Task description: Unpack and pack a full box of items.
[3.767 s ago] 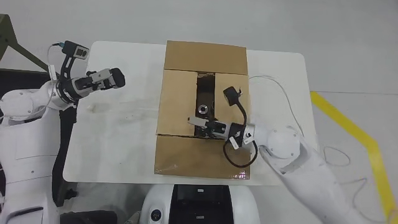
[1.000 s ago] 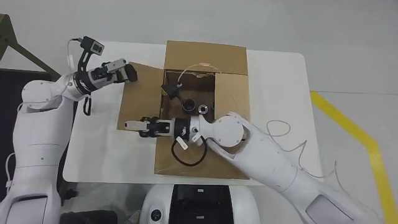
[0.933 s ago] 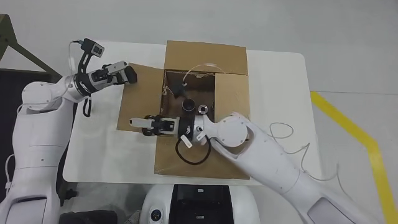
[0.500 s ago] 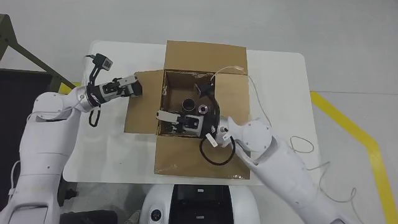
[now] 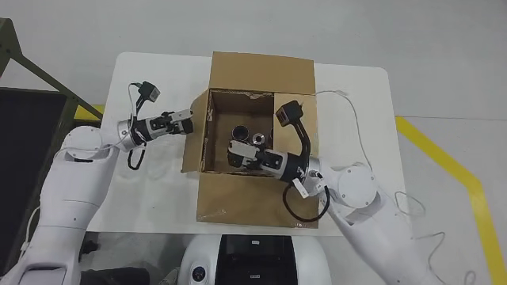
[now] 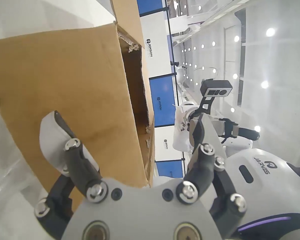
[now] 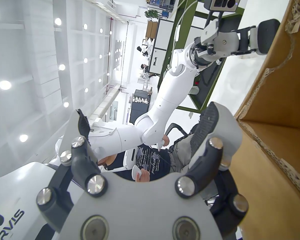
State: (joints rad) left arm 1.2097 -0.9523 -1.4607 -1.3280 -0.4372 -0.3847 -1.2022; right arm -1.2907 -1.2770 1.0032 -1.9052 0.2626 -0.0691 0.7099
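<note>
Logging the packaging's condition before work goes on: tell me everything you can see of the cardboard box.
The cardboard box is plain brown corrugated board, standing open on the white table. Its far and near flaps lie folded outward. One side flap slopes down outside the box, its broad face in front of the open left gripper. The open right gripper is over the dark opening, beside small round items inside.

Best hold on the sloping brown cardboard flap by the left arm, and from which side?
Pinch the brown cardboard flap at its free edge, coming from over the white table, outside the cardboard box. It is a thin sheet sloping down from the box rim, so one finger fits each face; the open left gripper is not straddling it.
</note>
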